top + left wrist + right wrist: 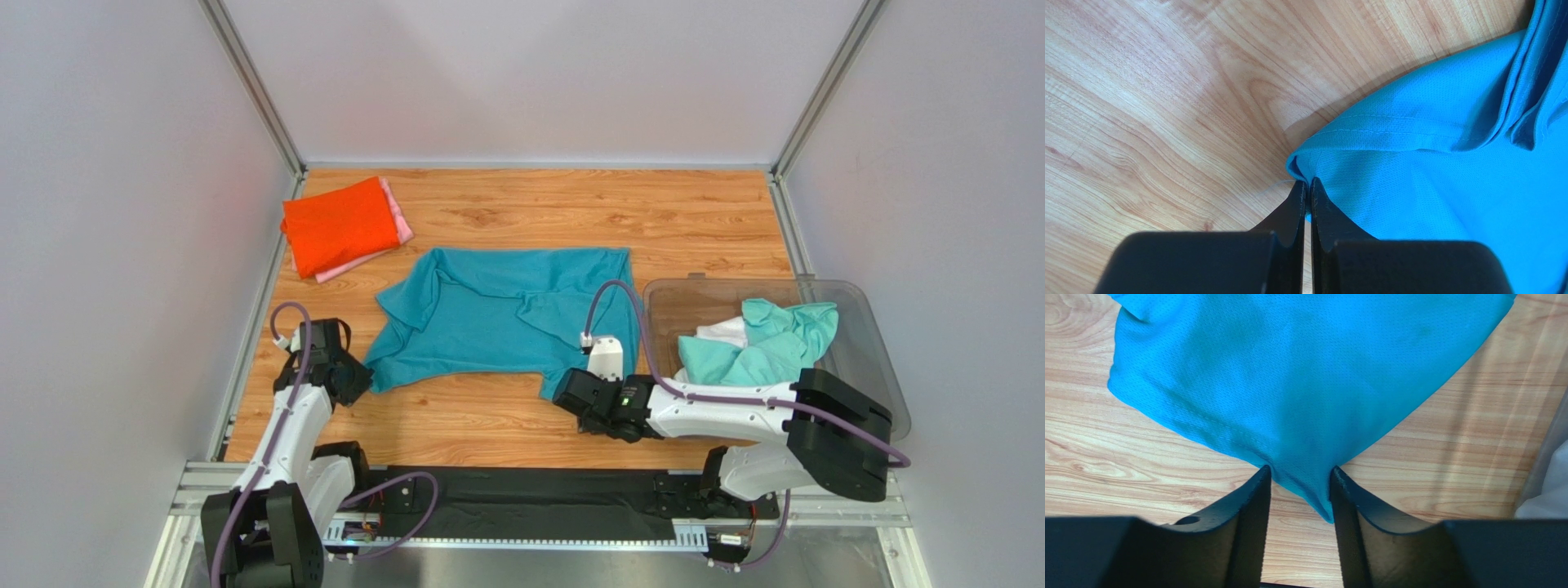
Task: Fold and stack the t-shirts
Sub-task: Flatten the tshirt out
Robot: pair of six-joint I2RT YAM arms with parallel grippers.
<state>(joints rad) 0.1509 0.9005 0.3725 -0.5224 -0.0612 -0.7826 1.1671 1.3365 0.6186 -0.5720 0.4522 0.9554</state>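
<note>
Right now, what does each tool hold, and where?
Left tool pinches the teal t-shirt at its near-left corner; right tool straddles the near-right corner, not yet clamped.

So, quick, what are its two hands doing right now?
Left hand: closed, pinching the teal cloth t-shirt corner.
Right hand: open, straddling that shirt's other corner, not clamped.

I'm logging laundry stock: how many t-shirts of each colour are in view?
Orange-red folded cloth t-shirt: 1
Pink folded cloth t-shirt: 1
Teal spread-out cloth t-shirt: 1
Mint-green crumpled cloth t-shirt: 1
White crumpled cloth t-shirt: 1
Total: 5
</note>
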